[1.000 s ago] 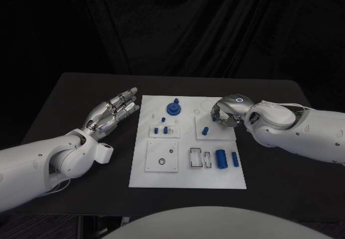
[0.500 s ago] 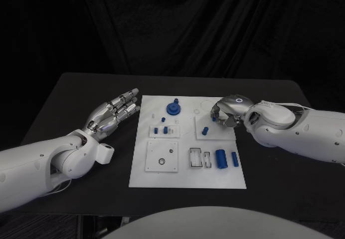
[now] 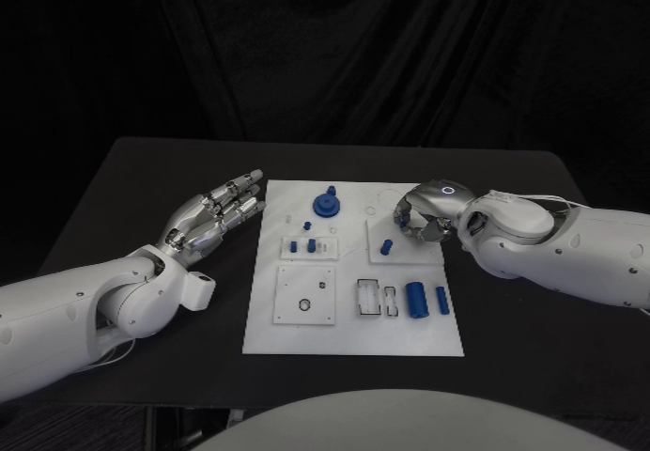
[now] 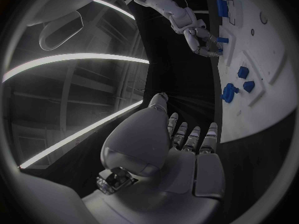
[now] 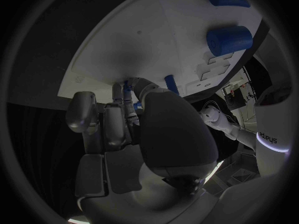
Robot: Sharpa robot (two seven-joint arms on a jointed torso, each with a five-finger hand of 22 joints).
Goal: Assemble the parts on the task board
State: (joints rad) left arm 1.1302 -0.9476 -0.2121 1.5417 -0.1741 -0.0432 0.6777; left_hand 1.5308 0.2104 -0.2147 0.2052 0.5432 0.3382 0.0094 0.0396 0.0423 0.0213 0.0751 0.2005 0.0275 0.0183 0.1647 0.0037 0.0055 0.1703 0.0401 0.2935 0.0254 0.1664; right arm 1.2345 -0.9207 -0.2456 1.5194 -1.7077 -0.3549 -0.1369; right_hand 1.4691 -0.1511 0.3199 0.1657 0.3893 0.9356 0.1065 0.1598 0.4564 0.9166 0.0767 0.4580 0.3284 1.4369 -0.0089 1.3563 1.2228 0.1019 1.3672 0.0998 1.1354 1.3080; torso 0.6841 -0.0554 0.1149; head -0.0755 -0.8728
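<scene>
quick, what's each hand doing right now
Left hand: open, fingers spread, holding nothing, beside the task board.
Right hand: fingers curled around a small blue part at the board's far right.

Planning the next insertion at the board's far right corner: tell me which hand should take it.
The right hand. It is already curled over that corner of the task board, fingers around a small blue part. The left hand is held open and empty above the table beside the board's left edge.
</scene>
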